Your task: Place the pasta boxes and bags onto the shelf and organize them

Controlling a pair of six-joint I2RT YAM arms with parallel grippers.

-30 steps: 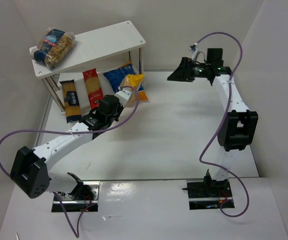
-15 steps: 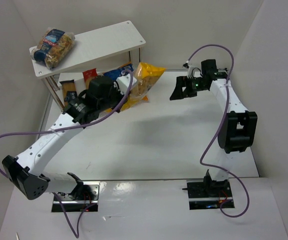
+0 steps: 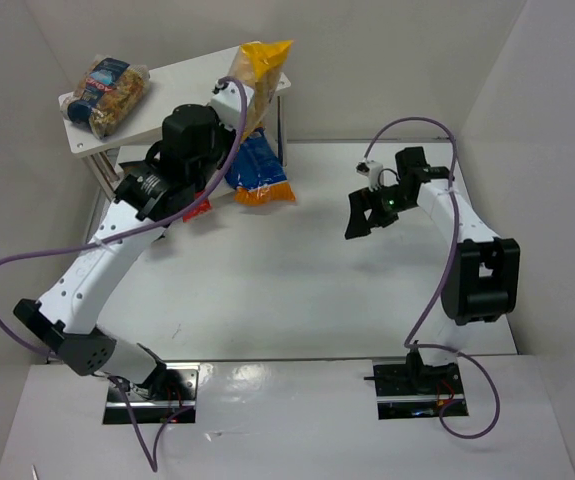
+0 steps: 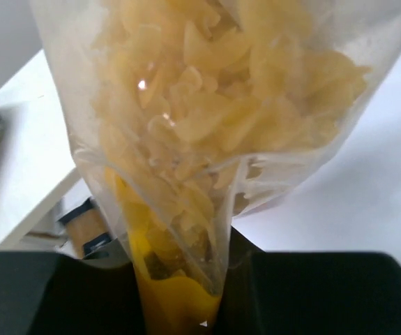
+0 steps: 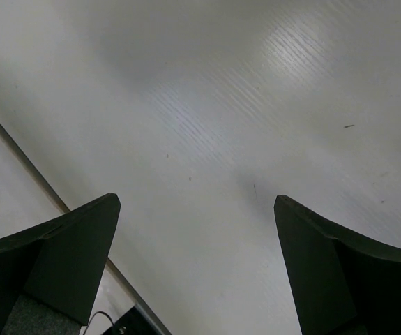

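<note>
White walled table [image 3: 347, 290]: shelf [image 3: 187, 85] far left, clear bag with dark-blue label [image 3: 107, 92] on its top board's left end. Left gripper [image 3: 232, 98] clamps the large yellow bag [image 3: 259, 65] above that board's right edge. Right gripper [image 3: 365, 213], jaws wide, hangs over open tabletop.

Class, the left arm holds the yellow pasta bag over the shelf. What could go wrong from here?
1. The left tool grips the large yellow bag by one narrow end only, so the loose pasta's weight may pull it free.
2. The bag hovers near the right end of the top board of the shelf; released there, it might topple off the edge.
</note>
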